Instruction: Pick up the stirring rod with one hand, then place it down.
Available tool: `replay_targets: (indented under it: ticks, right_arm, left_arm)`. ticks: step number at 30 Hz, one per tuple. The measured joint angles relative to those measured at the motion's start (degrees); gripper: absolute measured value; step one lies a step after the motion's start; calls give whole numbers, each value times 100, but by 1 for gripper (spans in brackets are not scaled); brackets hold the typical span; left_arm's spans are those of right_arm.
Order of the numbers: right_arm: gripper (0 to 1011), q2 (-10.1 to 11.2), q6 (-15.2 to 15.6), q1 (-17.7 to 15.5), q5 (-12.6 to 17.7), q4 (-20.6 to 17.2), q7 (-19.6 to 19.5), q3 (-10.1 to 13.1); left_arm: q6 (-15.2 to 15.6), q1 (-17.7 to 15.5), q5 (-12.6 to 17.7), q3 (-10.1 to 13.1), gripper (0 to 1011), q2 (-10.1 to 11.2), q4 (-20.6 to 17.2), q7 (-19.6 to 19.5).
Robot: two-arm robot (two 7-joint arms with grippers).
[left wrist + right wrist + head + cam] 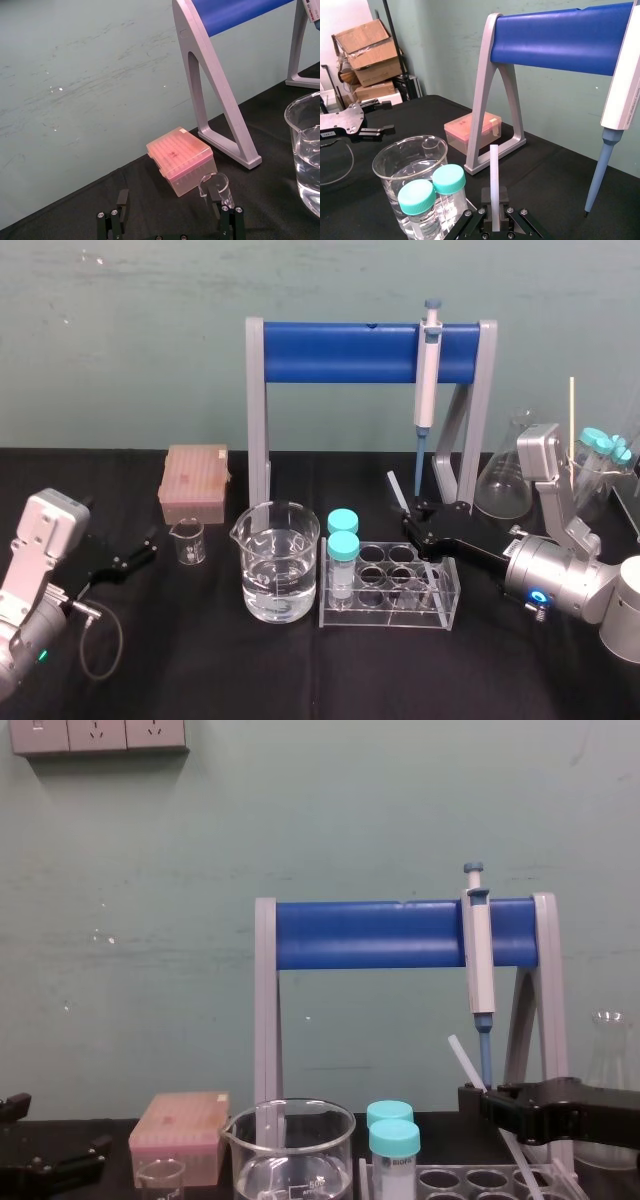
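The right gripper (415,518) pinched the tilted stirring rod (396,488) above the tube rack (440,620), so its lower end could catch a well and slip, while the wide-open left gripper (140,548) rested aside.

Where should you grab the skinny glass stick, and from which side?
Probably its upper part, pinched across the thin width from the right, as the right gripper holds it. The stirring rod is slim and tilted, its lower end down by the tube rack, so the upper part is free. The left gripper rests open at left.
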Motion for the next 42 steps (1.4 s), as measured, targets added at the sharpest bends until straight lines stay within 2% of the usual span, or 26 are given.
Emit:
replay_targets:
  ticks: [4, 7, 16, 20, 23, 27, 32, 35, 42]
  right_arm:
    - [72, -1, -46, -33, 0, -47, -52, 40]
    - [72, -21, -181, -96, 66, -145, -108, 158]
    - [72, -113, -536, -233, 439, -525, -134, 505]
    - [72, -185, -923, -225, 519, -702, -126, 652]
    - [72, -256, -1424, -212, 389, -730, -202, 752]
    - [72, -389, -2229, -186, 78, -590, -291, 883]
    - [72, -488, -2789, -171, 23, -307, -144, 995]
    - [72, -537, -2959, -173, 52, -130, -15, 1042]
    - [72, -561, -3061, -302, 92, 154, 168, 1126]
  left_arm:
    - [0, 0, 0, 0, 1000, 0, 0, 0]
    - [0, 0, 0, 0, 1000, 0, 0, 0]
    - [0, 0, 0, 0, 1000, 0, 0, 0]
    - [0, 0, 0, 0, 1000, 0, 0, 0]
    - [0, 0, 0, 0, 1000, 0, 0, 0]
    - [0, 0, 0, 0, 1000, 0, 0, 0]
    - [0, 0, 0, 0, 1000, 0, 0, 0]
    - [0, 0, 0, 0, 1000, 0, 0, 0]
    - [0, 0, 0, 0, 1000, 0, 0, 0]
